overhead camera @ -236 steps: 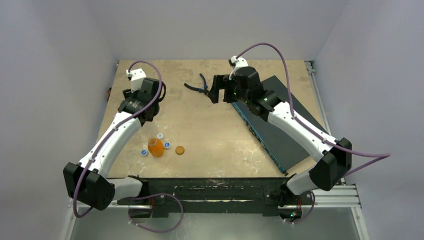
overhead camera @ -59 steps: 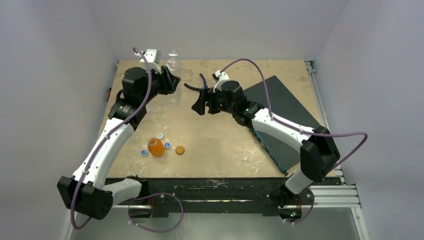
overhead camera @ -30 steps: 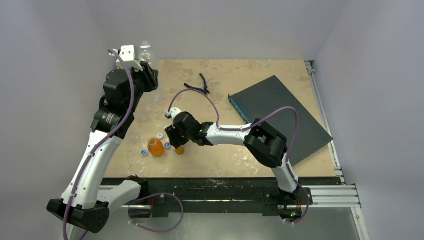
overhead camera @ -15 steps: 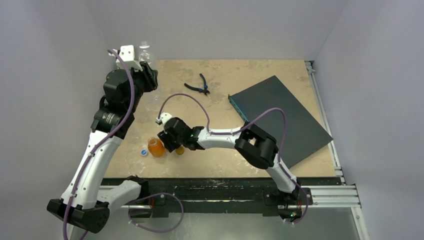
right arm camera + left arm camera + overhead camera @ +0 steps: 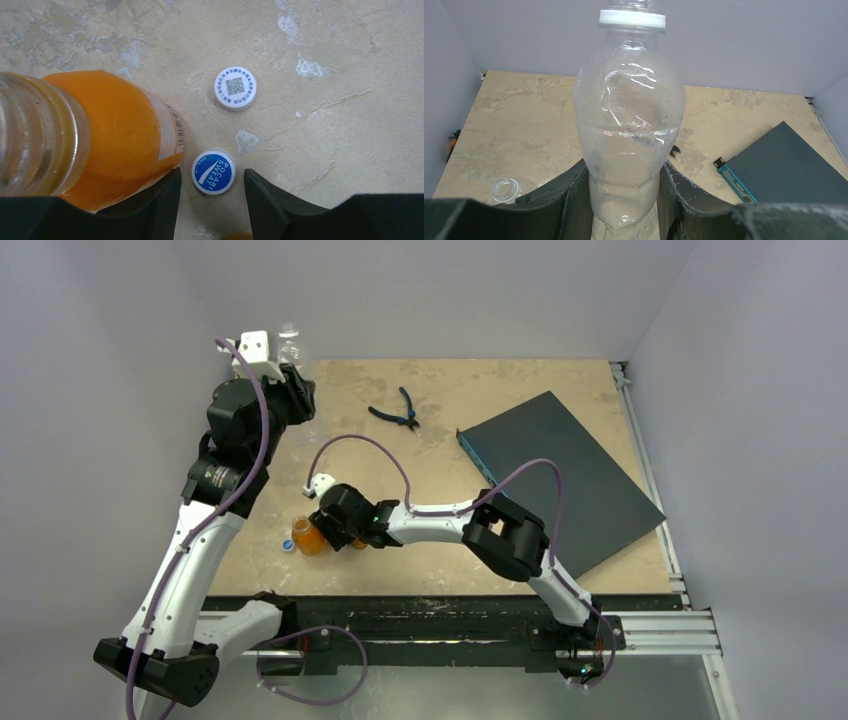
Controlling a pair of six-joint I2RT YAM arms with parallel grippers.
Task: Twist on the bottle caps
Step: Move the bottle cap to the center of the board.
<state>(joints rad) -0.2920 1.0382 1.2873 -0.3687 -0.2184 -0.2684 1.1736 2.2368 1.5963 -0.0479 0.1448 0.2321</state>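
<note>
Item 1. My left tool: shut tight on the middle of the clear bottle. I hold it upright and aloft at far left, neck up, I judge to take a cap.

Item 2. My right tool: low over the surface, jaws parted either side of the blue cap, gripping nothing yet.

Item 3. Blue cap: flat, just beside the uncapped orange bottle. The near jaw risks nudging that bottle.

Item 4. White cap: spare, lying apart.

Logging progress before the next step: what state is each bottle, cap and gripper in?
left gripper: shut on clear bottle.
clear bottle: upright, gripped around its middle.
right gripper: open, straddling blue cap.
blue cap: loose on table, top up.
white cap: loose on table.
orange bottle: standing, uncapped.
</note>
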